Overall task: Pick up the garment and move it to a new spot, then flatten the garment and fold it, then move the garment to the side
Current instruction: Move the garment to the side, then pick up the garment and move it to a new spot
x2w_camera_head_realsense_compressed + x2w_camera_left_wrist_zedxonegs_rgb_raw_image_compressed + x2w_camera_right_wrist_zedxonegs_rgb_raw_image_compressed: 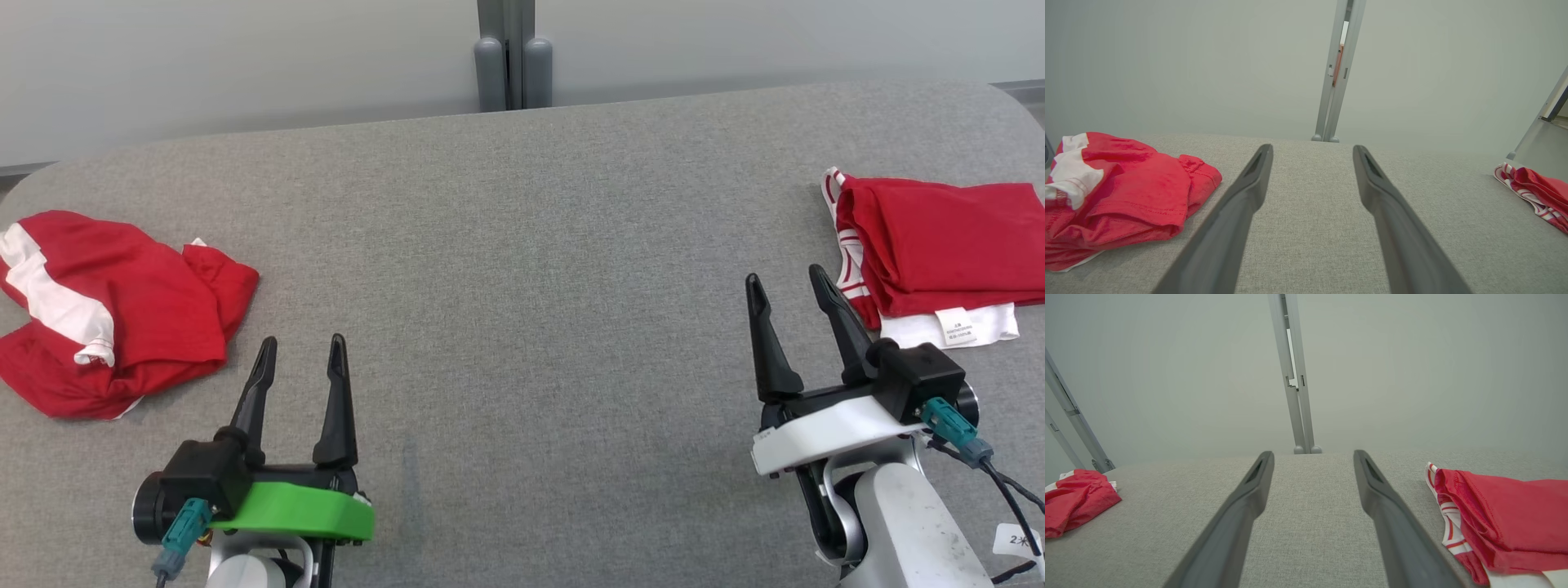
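L jaws wide, empty, nr crumpled garment [122, 327]; R jaws wide, empty, by folded garment [947, 245].

You get the crumpled garment [122, 318] cut at the left edge, folded garment [947, 237] at the right; label [956, 326] print seems unreadable.

The table [522, 245] is covered with a grey woven fabric, and its far corners are rounded. Behind it stands a plain pale wall [245, 57]. At the middle of the far edge a grey metal post [513, 33] rises, with two rounded grey caps [490, 73] at its foot. The right wrist view also shows a slanted metal frame [1069, 412] beside the wall.
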